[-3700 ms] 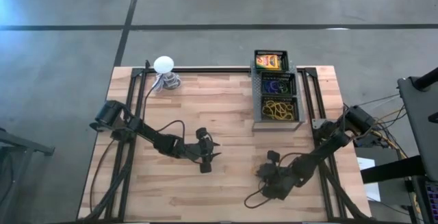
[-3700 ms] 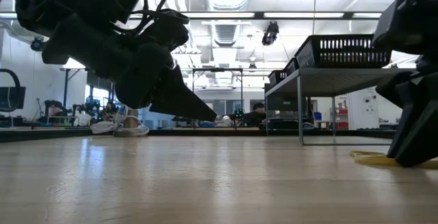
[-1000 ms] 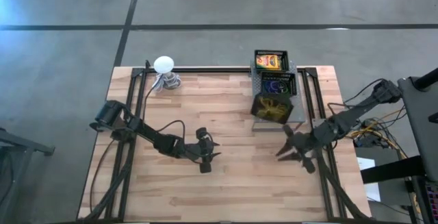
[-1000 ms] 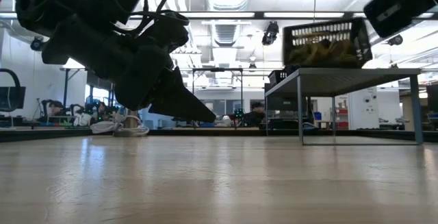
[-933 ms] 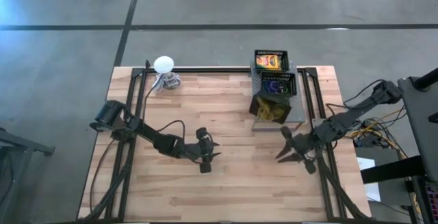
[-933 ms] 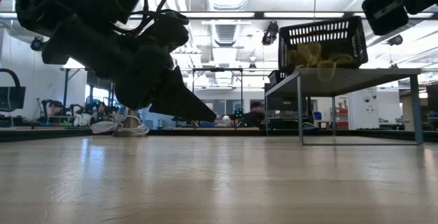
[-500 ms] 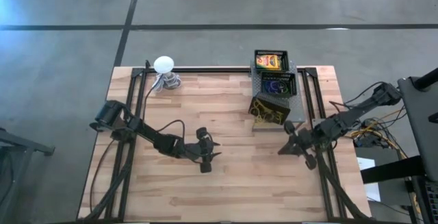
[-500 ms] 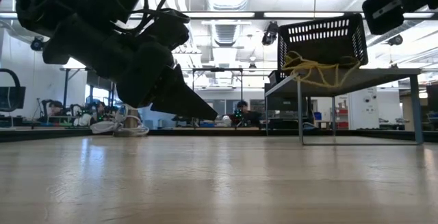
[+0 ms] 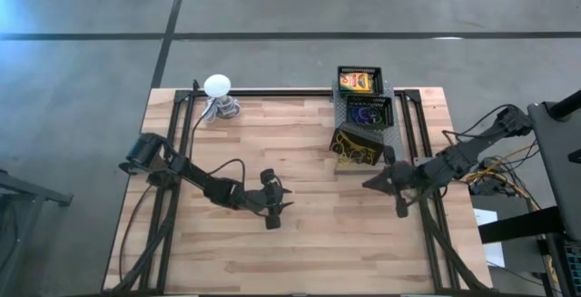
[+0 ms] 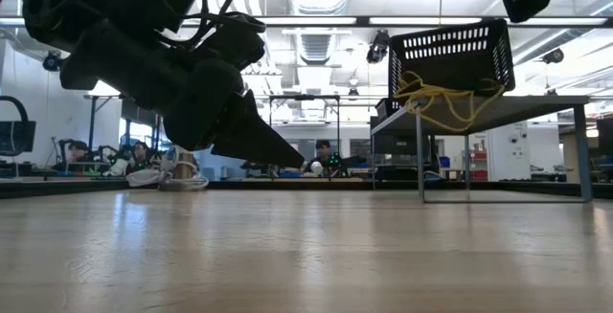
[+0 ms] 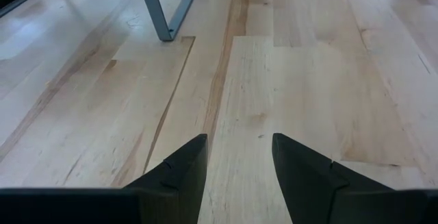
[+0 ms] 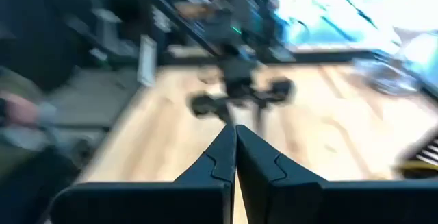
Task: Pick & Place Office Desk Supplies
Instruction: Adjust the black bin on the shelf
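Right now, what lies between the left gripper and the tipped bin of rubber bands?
Only bare wooden tabletop lies between the left gripper and the tipped bin of rubber bands; the high view shows it.

A yellow-and-green cardboard box (image 9: 358, 81) lies flat in the black mesh basket at the upper right of centre in the high view. Just below it, in the next basket, small blue, purple and green rings (image 9: 367, 113) lie in a loose cluster. Below those, a tangle of thin yellowish rubber bands (image 9: 355, 149) spills from a third, tilted basket; in the low view, at the upper right, the bands (image 10: 442, 97) hang over the edge of the grey stand.
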